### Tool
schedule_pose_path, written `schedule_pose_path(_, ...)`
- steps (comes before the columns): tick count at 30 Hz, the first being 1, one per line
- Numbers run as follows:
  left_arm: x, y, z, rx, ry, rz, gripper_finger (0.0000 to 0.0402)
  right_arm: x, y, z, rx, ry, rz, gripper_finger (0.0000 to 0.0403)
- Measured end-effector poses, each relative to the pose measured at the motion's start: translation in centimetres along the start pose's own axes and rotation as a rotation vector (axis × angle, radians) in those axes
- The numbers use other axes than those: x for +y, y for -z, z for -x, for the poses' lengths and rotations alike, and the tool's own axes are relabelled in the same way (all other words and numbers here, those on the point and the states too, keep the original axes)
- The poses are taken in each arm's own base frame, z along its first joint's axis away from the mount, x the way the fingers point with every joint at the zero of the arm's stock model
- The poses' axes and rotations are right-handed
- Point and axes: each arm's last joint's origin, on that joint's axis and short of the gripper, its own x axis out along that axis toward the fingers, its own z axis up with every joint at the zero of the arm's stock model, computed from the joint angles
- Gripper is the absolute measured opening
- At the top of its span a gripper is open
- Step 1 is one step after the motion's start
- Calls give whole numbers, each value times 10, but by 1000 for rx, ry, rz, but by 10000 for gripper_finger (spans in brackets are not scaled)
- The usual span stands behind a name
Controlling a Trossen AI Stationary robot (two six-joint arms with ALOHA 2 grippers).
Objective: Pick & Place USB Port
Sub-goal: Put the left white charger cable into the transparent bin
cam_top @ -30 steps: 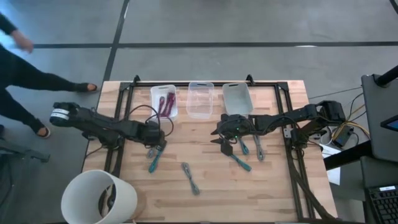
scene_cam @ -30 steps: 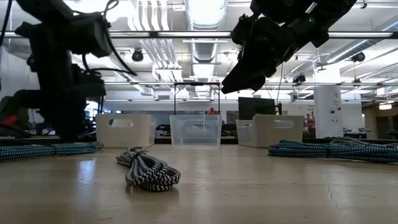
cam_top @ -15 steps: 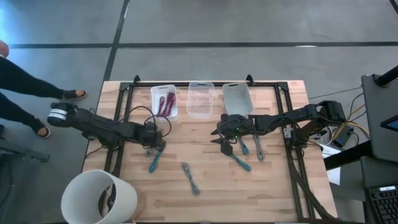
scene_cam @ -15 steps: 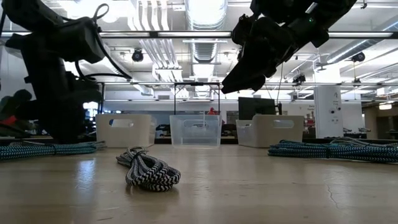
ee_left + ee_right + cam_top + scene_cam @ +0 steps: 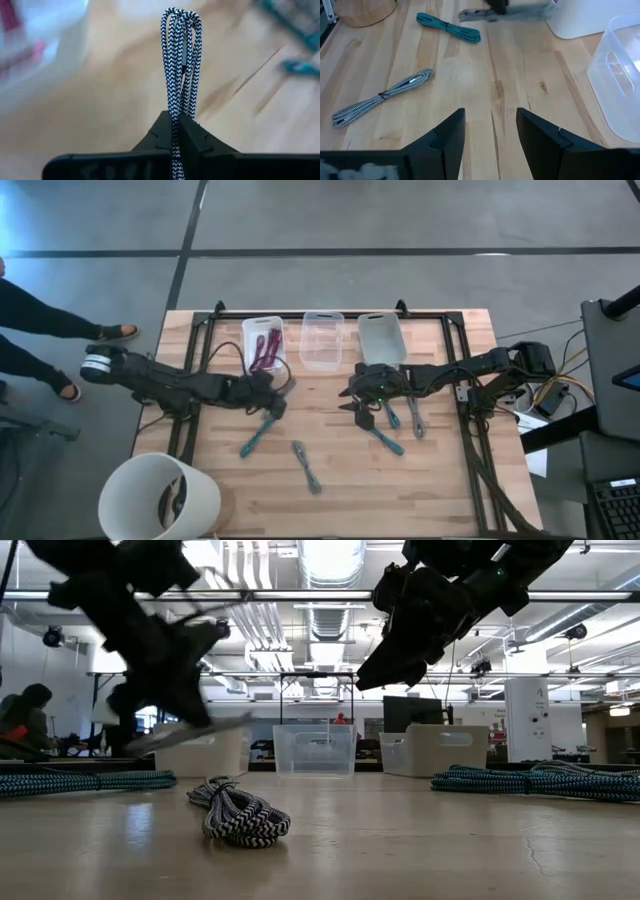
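Observation:
My left gripper (image 5: pixel 270 406) (image 5: pixel 175 122) is shut on a black-and-white braided cable bundle (image 5: pixel 181 55), lifted above the table in front of the left white bin (image 5: pixel 263 343) that holds maroon cables. The low view shows this gripper (image 5: pixel 170 705) blurred with the cable (image 5: pixel 205 728) sticking out level. A second black-and-white bundle (image 5: pixel 305 465) (image 5: pixel 382 95) and a teal one (image 5: pixel 255 438) (image 5: pixel 447 26) lie flat on the table. My right gripper (image 5: pixel 358 406) (image 5: pixel 490 130) hovers open over bare wood at the table's middle. My left gripper pinches the folded bundle between its two fingers, across several strands (image 5: pixel 176 112). The looped end (image 5: pixel 181 15) sticks out forward past the fingertips. The bundle is lifted clear of the table and lies about level.
A clear bin (image 5: pixel 322 338) and a white bin (image 5: pixel 381 337) stand at the far edge. Two teal cables (image 5: pixel 388 438) and a grey one (image 5: pixel 415 420) lie by my right gripper. A white bucket (image 5: pixel 160 500) stands off the near left corner. A person's legs (image 5: pixel 40 310) show at left.
My left gripper has risen with the black-and-white cable and swung toward the table's right and the bins, turning as it went; the cable is now clear of the table. The teal cable beside it has stayed put. The person at left has walked on.

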Motion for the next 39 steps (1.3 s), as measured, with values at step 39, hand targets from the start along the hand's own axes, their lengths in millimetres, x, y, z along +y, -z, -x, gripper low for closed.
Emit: schedule_pose_path(39,-27,-181,-153,-234,-353,-176,16,0,1,0,5,1,3,173)
